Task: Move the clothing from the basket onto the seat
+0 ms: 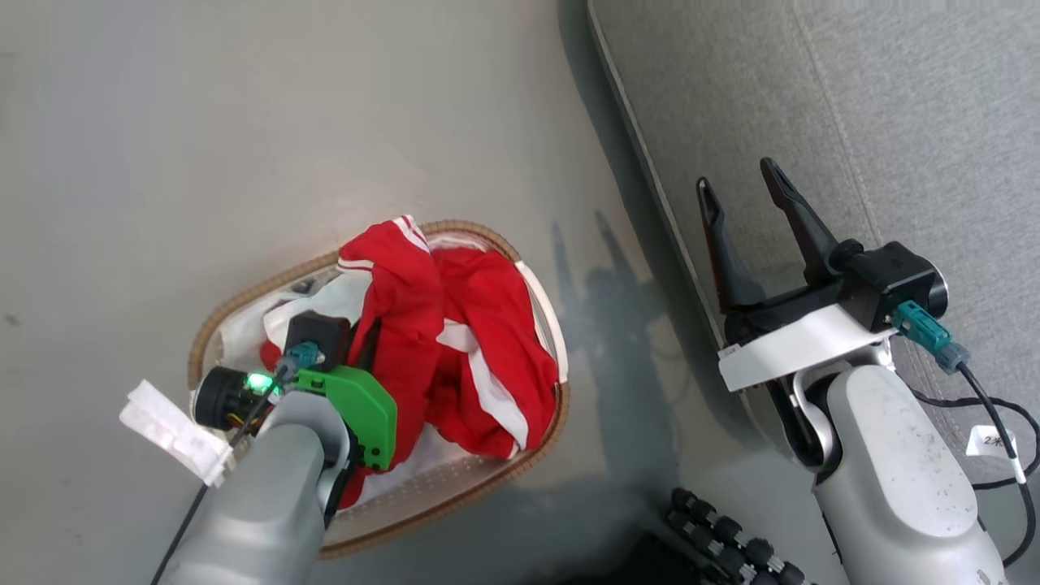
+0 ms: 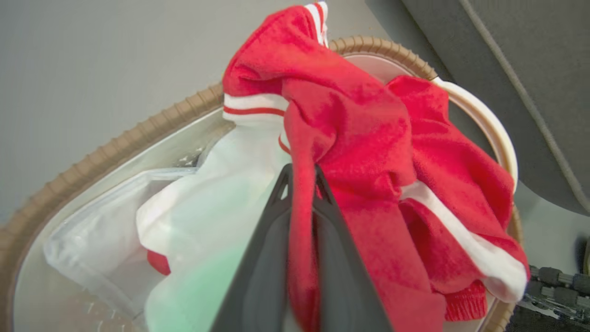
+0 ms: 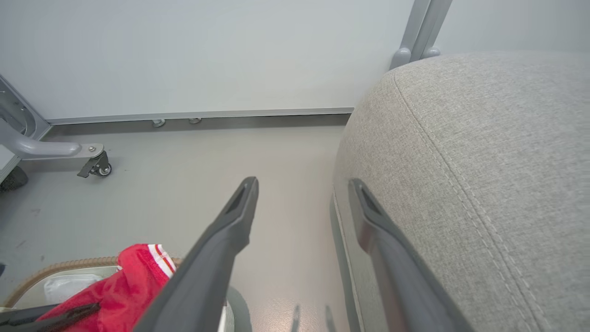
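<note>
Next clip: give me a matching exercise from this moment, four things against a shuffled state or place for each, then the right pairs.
Things:
1. left gripper
2. right gripper
3. clothing
4. seat

States or places:
A. grey, with a stitched seam
B. open, by the seat's edge
C. shut on a red fold
D. heaped in the basket

Pairs: 1-C, 2-B, 3-D, 4-A.

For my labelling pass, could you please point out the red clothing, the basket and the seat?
clothing [image 1: 479, 325], head view, on the bunched red fabric.
basket [image 2: 138, 131], left wrist view, on its brown woven rim.
seat [image 3: 484, 161], right wrist view, on the grey cushion top.
</note>
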Robot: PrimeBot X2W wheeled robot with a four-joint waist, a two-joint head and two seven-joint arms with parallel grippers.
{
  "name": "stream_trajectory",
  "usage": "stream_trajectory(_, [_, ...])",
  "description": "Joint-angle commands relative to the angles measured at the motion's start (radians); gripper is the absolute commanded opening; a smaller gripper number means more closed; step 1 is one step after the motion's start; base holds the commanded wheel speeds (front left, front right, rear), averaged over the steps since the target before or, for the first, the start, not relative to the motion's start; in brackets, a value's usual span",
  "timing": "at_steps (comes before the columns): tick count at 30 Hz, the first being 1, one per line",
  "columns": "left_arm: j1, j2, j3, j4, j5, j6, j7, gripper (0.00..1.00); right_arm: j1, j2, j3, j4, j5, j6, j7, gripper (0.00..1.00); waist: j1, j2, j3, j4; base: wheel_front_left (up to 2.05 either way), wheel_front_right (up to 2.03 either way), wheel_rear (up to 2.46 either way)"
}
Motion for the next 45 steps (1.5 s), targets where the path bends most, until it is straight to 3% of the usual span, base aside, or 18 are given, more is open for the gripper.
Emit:
stream_trajectory(1, [0.028,0.004,0.005,-0.021,0.017,0.003,-0.003,0.00,0.017,-0.004,-0.005,0.008,-0.009,-0.001,-0.005,1.00,0.0000,-0.0001,-0.098,0.047,0.00,0.00,0.00])
stream_trajectory(18, [0.279,-0.045,0.172,-0.277,0.099,-0.006,-0.004,0.00,0.138,-0.016,-0.029,0.065,-0.047,-0.001,-0.005,1.00,0.0000,-0.0001,-0.409,0.164,0.00,0.00,0.00])
stream_trajectory(30, [0.378,-0.057,0.256,-0.463,0.141,-0.012,-0.004,0.00,0.246,-0.044,-0.025,0.095,-0.034,-0.001,-0.005,1.00,0.0000,-0.0001,-0.570,0.212,0.00,0.00,0.00])
stream_trajectory(45, [0.298,-0.059,0.220,-0.736,0.112,-0.013,-0.004,0.00,0.324,-0.086,0.078,0.132,-0.028,-0.001,-0.005,1.00,0.0000,-0.0001,-0.656,0.243,0.00,0.00,0.00])
